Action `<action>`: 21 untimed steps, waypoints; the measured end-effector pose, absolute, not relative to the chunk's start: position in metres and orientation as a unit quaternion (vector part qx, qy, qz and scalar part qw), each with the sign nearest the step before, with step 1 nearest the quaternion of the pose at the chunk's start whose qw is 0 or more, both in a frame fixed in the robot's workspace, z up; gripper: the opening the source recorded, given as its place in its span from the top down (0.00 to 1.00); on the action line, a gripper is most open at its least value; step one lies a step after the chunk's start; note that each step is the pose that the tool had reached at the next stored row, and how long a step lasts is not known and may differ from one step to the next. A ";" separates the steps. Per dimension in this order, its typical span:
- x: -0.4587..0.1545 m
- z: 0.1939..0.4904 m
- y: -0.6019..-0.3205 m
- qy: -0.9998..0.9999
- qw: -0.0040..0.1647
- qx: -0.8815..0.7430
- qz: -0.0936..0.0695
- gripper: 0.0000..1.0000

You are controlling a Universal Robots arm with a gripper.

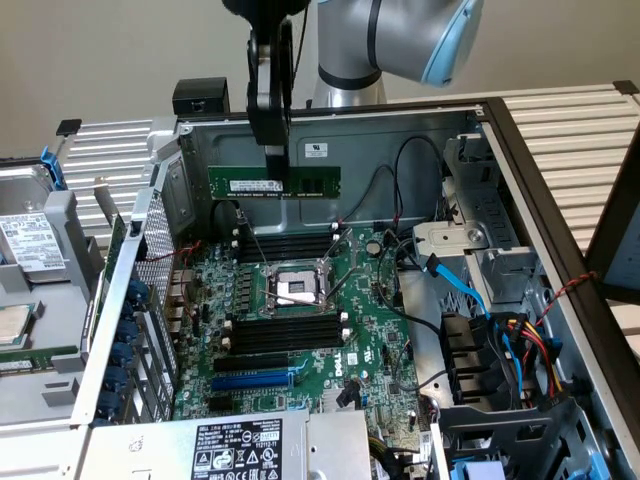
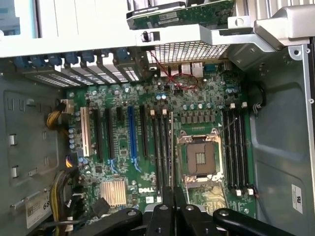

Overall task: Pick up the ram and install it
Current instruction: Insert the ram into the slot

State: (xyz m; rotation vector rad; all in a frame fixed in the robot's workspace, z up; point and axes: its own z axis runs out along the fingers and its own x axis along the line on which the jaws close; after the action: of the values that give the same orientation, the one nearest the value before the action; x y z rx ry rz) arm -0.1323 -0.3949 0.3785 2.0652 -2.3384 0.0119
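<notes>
The pincer is clenched on the ram, gripping its upper edge near the middle. The green stick hangs level in the air above the motherboard, close to the grey rear wall of the open computer case, over the black memory slots behind the empty processor socket. A white label strip runs along the ram; its print is too small to read. "DELL" is printed in white on the motherboard, beside the blue expansion slot. In the wrist view the pincer appears beside the board's "DELL" mark.
</notes>
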 end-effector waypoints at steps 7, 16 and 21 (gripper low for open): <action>-0.137 0.366 -0.396 -0.752 0.011 0.659 0.004 0.88; -0.134 0.351 -0.398 -0.747 0.011 0.665 0.004 0.88; -0.134 0.344 -0.398 -0.731 0.011 0.682 0.004 0.88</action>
State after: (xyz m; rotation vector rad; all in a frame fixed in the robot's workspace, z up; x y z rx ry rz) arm -0.1341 -0.3977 0.3442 2.1283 -2.2819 0.0126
